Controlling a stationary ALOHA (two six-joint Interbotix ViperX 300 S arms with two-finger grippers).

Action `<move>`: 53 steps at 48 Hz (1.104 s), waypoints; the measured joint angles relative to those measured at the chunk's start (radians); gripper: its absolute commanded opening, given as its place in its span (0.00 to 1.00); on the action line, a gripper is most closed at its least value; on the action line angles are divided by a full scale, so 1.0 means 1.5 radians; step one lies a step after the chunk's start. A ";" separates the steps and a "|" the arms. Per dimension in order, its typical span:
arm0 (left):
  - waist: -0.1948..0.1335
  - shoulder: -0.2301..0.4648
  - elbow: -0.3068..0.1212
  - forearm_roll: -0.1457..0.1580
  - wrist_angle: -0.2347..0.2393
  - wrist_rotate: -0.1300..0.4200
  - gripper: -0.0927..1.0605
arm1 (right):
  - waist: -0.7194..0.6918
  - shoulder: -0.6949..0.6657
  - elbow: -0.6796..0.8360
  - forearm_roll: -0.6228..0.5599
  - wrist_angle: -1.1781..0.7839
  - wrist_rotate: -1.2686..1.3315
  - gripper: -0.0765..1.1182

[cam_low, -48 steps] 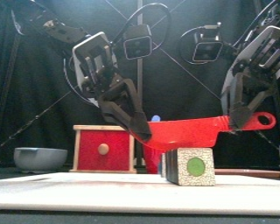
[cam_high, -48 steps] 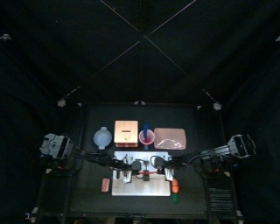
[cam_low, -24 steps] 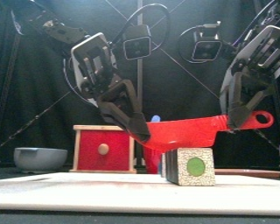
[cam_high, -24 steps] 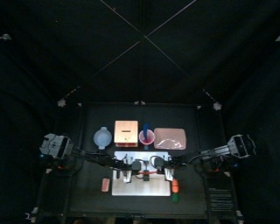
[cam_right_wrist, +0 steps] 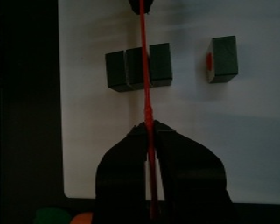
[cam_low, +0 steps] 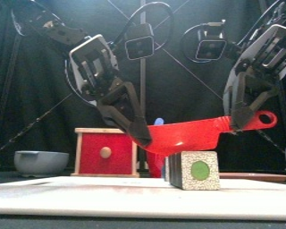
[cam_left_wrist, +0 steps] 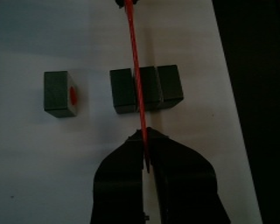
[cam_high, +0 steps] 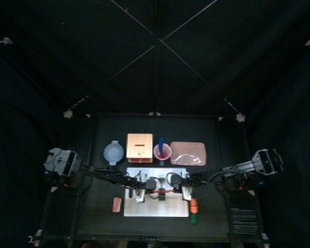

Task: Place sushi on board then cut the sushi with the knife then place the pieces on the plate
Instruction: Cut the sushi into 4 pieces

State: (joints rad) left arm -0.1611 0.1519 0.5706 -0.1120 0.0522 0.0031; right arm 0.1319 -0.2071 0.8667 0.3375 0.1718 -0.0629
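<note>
On the white cutting board at the front of the desk, the sushi roll lies as a short run of dark green blocks that are joined. One cut piece sits apart from it along the same line. The red knife hangs above the roll, clear of it, and is carried by both arms. The left pincer is clamped on the blade's far end and the right pincer on the handle end, with nothing else in either.

Both wrist views show the blade edge-on, crossing the roll squarely. I judge that the two-ended hold keeps the blade level, so a downward press meets a seam instead of skidding off or tipping the blocks. One piece is off and more cuts look due. The pink tray waits behind the board for the pieces.
</note>
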 measured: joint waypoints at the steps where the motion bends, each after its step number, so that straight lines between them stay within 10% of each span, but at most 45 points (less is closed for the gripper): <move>1: 0.000 0.000 0.000 0.000 -0.001 0.001 0.41 | 0.000 0.000 0.000 0.000 0.000 0.000 0.30; 53: 0.006 -0.011 0.005 0.018 0.001 0.000 0.41 | 0.001 0.007 0.001 -0.003 -0.014 0.000 0.30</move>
State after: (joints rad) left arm -0.1519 0.1350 0.5783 -0.0844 0.0537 0.0031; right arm 0.1335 -0.1963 0.8682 0.3329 0.1503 -0.0629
